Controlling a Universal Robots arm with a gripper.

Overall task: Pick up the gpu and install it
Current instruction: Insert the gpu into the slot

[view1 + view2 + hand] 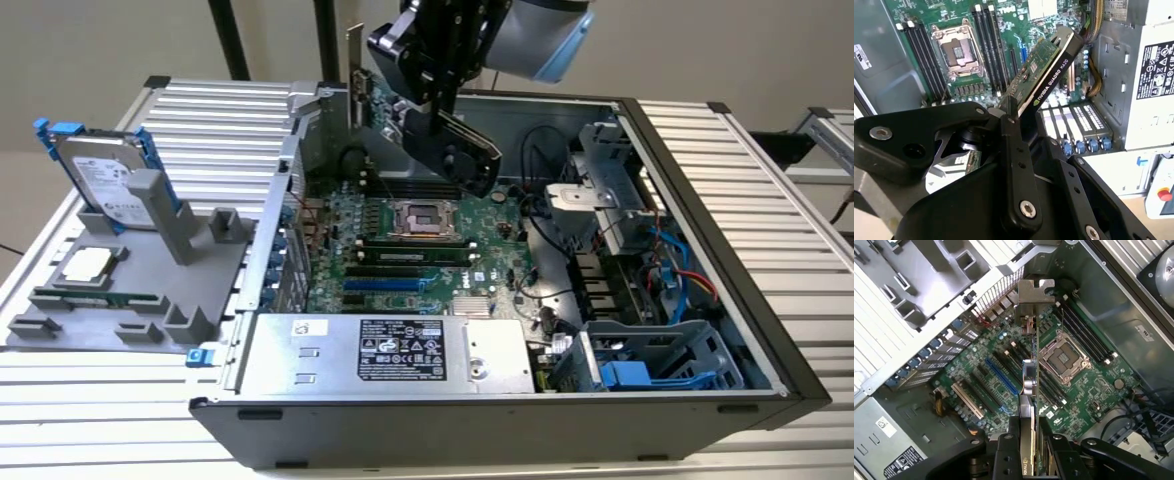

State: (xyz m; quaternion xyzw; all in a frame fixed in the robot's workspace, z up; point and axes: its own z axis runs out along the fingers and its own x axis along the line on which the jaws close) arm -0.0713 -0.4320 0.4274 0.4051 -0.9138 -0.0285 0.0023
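Item: gpu [461, 150], pinched by gripper [430, 118], held tilted in air over motherboard [400, 250] near CPU socket [424, 218], bracket [1036, 292] end toward case rear wall. Not seated.
Risks (est.): tilt vs. blue PCIe slot [1001, 376] could jam connector; bracket may snag rear edge.
Surface: open PC case [687, 200] on ribbed alu. table [107, 400]; 1 hard drive [107, 185] in grey fixture [147, 290], exterior view's left edge.
Room: plain beige wall.
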